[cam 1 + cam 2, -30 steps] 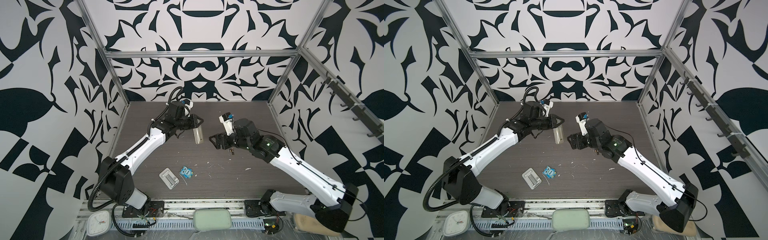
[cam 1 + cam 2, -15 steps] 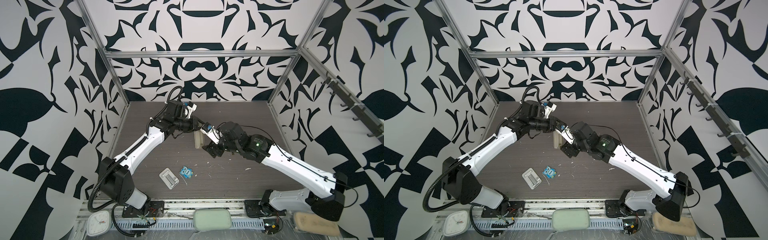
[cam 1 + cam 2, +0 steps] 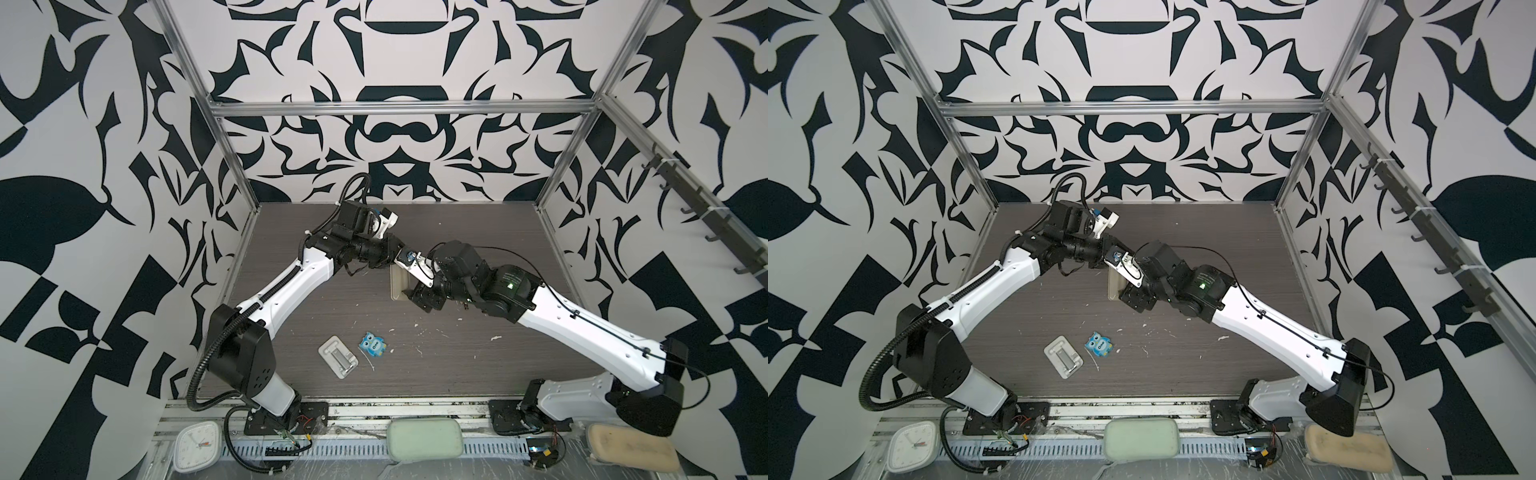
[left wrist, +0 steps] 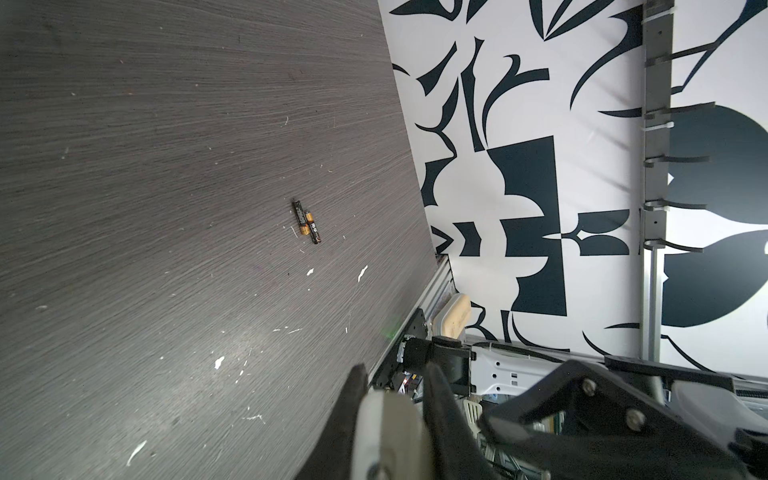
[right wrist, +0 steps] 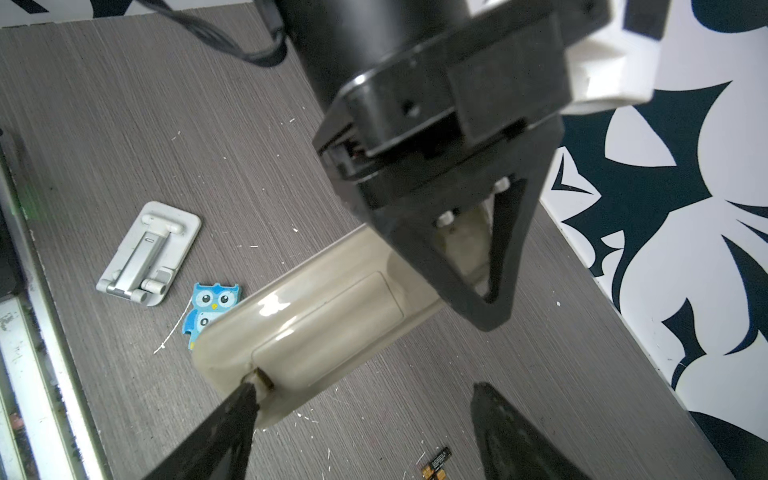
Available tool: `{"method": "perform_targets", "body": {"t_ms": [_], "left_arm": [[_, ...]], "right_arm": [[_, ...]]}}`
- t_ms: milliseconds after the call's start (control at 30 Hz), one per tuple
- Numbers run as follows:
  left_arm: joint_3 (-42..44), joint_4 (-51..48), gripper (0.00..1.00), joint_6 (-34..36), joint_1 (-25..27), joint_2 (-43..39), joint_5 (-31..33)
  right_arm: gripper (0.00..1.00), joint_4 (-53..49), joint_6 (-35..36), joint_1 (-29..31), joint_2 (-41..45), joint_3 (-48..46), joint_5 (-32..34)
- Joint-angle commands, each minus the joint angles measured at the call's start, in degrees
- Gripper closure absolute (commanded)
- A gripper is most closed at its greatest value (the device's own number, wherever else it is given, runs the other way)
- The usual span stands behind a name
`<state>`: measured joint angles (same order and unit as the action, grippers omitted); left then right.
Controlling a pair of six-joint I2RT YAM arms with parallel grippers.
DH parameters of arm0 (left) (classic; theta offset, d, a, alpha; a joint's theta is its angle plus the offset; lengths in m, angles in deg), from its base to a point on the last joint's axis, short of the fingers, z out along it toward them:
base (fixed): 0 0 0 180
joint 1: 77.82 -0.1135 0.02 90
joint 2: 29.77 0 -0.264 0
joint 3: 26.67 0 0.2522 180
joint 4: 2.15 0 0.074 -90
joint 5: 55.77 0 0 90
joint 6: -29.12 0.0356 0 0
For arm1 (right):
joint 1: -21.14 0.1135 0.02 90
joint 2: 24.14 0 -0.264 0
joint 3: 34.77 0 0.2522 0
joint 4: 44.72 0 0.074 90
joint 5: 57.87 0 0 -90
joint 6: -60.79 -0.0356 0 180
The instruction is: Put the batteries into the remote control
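Note:
My left gripper (image 4: 395, 374) is shut on the remote control (image 5: 316, 316), holding it above the table with its plain beige back and shut battery cover facing up. In both top views the remote (image 3: 397, 286) (image 3: 1113, 286) pokes out between the two wrists. My right gripper (image 5: 365, 390) is open at the remote's free end. One of its fingertips (image 5: 245, 395) touches the small notch at the cover's edge; the other stands well clear over the table. The batteries (image 4: 306, 222) (image 5: 436, 461) lie side by side on the dark table, untouched.
A white tray with a metal piece (image 3: 338, 356) and a blue owl-shaped item (image 3: 374, 344) lie toward the table's front. White crumbs are scattered over the tabletop. Patterned walls and metal frame posts close in the back and both sides.
My right gripper has swung left from beside the remote to its free end and stayed open. The left arm shifted slightly, still holding the remote.

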<state>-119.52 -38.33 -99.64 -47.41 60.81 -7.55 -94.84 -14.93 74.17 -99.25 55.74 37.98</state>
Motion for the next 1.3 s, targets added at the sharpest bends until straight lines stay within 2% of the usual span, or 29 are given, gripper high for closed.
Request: {"method": "perform_targets", "body": {"t_ms": [0,433,533,967,1267], "left_arm": [[-2.4,-1.1,1.00,0.4,-0.3,1.0,-2.5],[-2.0,-0.7,1.00,-0.7,-0.3,0.8,-3.8],[-1.4,0.0,1.00,-1.3,-0.4,0.6,-4.2],[-0.6,0.1,1.00,-1.4,-0.4,0.4,-6.0],[-0.5,1.5,1.00,-2.3,-0.3,0.3,-9.7]], "right_arm": [[0.16,0.4,1.5,0.4,0.6,1.5,1.3],[0.16,2.1,1.8,0.9,-1.6,1.6,4.7],[0.16,2.9,1.9,1.4,-1.6,1.5,7.6],[0.16,6.1,1.7,2.2,0.2,1.0,8.0],[0.16,5.8,1.5,2.2,0.7,0.2,8.7]]}}
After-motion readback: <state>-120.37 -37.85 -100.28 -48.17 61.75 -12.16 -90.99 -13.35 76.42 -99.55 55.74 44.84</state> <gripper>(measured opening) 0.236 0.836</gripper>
